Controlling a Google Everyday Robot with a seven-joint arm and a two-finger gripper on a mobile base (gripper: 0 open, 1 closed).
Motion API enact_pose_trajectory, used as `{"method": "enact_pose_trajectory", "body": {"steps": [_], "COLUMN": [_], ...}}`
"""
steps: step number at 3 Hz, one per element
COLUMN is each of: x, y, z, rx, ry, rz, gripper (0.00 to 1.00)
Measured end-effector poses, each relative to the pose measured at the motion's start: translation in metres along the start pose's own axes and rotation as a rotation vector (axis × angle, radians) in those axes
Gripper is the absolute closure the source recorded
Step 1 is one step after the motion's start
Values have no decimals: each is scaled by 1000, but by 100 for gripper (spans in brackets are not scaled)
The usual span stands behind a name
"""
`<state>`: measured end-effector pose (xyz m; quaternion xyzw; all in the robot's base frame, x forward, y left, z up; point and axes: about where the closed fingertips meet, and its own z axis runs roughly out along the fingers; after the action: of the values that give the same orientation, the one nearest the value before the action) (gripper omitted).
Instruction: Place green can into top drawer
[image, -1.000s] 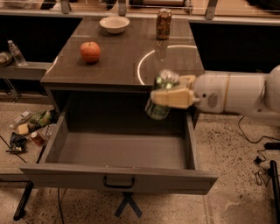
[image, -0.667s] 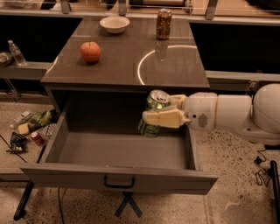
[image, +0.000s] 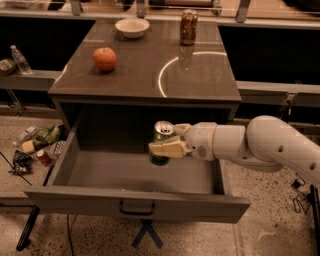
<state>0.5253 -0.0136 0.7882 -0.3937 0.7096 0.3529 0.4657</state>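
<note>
The top drawer (image: 125, 172) stands pulled open below the bench's (image: 150, 75) front edge. The tool (image: 165, 148), reaching in from the right, is clamped on the green can (image: 162, 134), holding it upright inside the drawer, seemingly just above the floor. The carry looks done; lowering, release and withdrawal are left.

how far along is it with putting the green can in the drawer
Done: the top drawer stands open and the green can is picked up. In hand: the gripper, shut on the can, holds it roughly upright inside the drawer. Left: set it down, release, withdraw.
</note>
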Motion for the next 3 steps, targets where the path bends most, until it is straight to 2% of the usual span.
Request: {"method": "enact_pose_trajectory", "body": {"steps": [1, 2, 3], "x": [24, 53, 81], "y": [-19, -19, -17], "z": [33, 51, 65], "rx": [15, 21, 43], "ry": [33, 71, 111], "rz": [-53, -93, -132], "gripper": [100, 82, 51]}}
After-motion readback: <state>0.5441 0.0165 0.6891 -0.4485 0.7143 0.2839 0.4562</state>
